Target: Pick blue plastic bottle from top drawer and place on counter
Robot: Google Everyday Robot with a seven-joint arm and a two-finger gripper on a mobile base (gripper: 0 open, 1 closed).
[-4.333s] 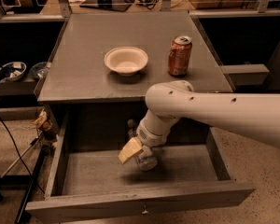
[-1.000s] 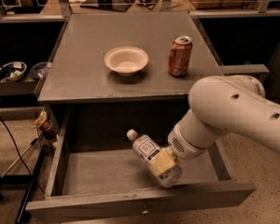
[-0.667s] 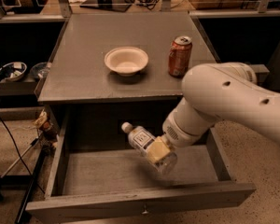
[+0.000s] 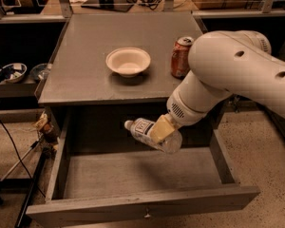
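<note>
The blue plastic bottle [image 4: 147, 132] hangs on its side above the open top drawer [image 4: 133, 175], its white cap pointing left. My gripper [image 4: 162, 128] is shut on the bottle's middle, and a yellowish finger pad [image 4: 160, 127] lies across it. The bottle is held just below the front edge of the counter [image 4: 85, 70], well above the drawer's grey floor. The white arm comes in from the right and hides part of the counter's right side.
A white bowl [image 4: 128, 61] sits mid-counter and a red-orange soda can [image 4: 181, 57] stands to its right, close behind my arm. The drawer front with a small knob [image 4: 145, 215] juts toward the camera. Cables and a stand are on the floor at the left.
The bottle left the drawer floor and has risen in my gripper, moving up and slightly back toward the counter's front edge. The arm has lifted with it.
</note>
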